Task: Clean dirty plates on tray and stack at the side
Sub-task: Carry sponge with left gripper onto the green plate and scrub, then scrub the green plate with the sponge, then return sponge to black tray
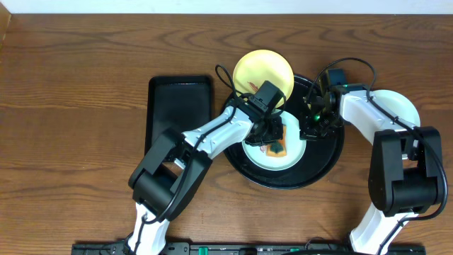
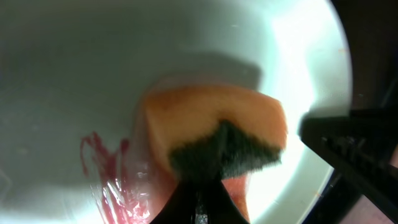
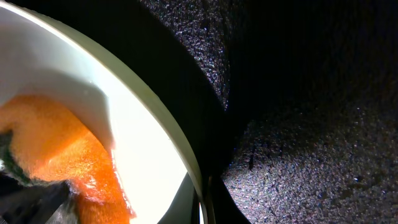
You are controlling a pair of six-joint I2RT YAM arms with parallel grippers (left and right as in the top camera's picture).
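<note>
The round black tray (image 1: 325,159) holds a mint-blue plate (image 1: 258,157). My left gripper (image 1: 272,133) is shut on an orange sponge (image 1: 277,148) with a dark green scrub side (image 2: 217,121) and presses it onto this plate (image 2: 74,68), beside a reddish smear (image 2: 102,163). My right gripper (image 1: 310,131) is shut on the plate's right rim (image 3: 180,149), one finger on each side of it. A pale yellow plate (image 1: 263,69) lies at the tray's far edge. A second light plate (image 1: 398,106) lies on the table right of the tray, partly under my right arm.
A rectangular black tray (image 1: 178,113) lies on the wooden table to the left of the round tray. My two arms cross over the round tray from the front left and the right.
</note>
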